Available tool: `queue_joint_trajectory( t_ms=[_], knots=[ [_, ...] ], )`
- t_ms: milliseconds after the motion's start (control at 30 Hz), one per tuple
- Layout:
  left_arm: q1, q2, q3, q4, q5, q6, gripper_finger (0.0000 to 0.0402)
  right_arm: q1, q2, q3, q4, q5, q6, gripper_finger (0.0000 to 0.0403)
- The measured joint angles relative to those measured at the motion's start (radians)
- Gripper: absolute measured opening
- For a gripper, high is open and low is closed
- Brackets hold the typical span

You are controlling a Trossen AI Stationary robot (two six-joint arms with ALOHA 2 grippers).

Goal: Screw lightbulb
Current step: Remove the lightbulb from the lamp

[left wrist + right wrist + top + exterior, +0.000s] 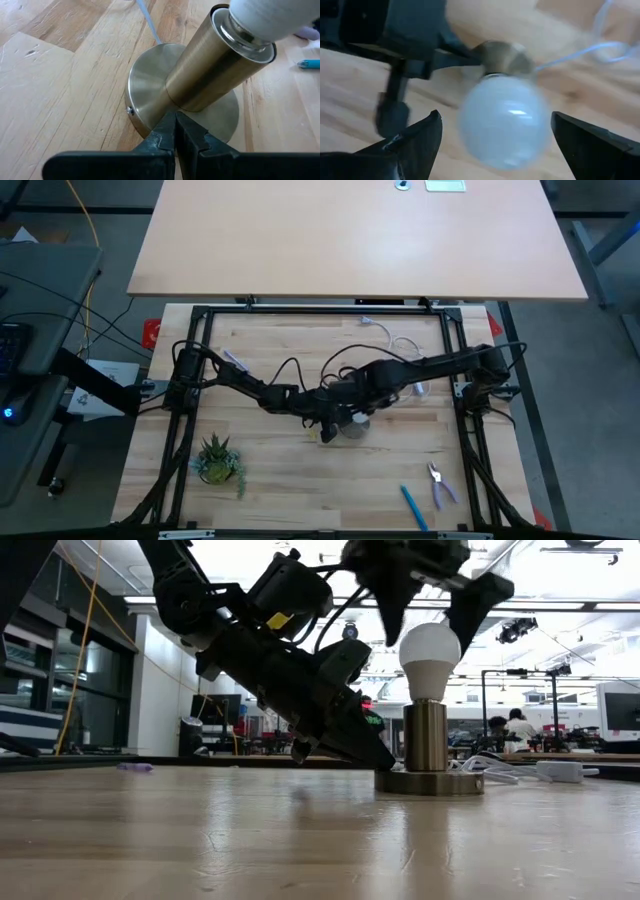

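White lightbulb (pixel 429 658) sits upright in brass socket (pixel 426 736) at table (pixel 300 840) centre; right pincer (pixel 430 615) released, straddling it at 12 o'clock; left pincer (pixel 175 135) clenched against socket base.

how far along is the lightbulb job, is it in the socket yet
Done: the lightbulb already stands upright in the brass socket; how tightly it is threaded cannot be told. In hand: the left gripper, shut, presses on the socket's round base, seemingly steadying it, while the right gripper hangs open just above the bulb, fingers either side, not gripping. Left: likely more turns, or simply backing both arms away.
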Motion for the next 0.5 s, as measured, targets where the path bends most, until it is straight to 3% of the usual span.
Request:
queue_joint_trajectory(
  t_ms=[133,500],
  knots=[
    [0.000,0.000,0.000,0.000,-0.001,0.005,0.0000,0.002,0.001,-0.030,0.073,-0.027,0.019,0.0362],
    [0.002,0.000,0.000,0.000,-0.001,0.007,0.0000,0.008,0.002,-0.031,0.038,-0.025,-0.013,0.0355]
  ],
)
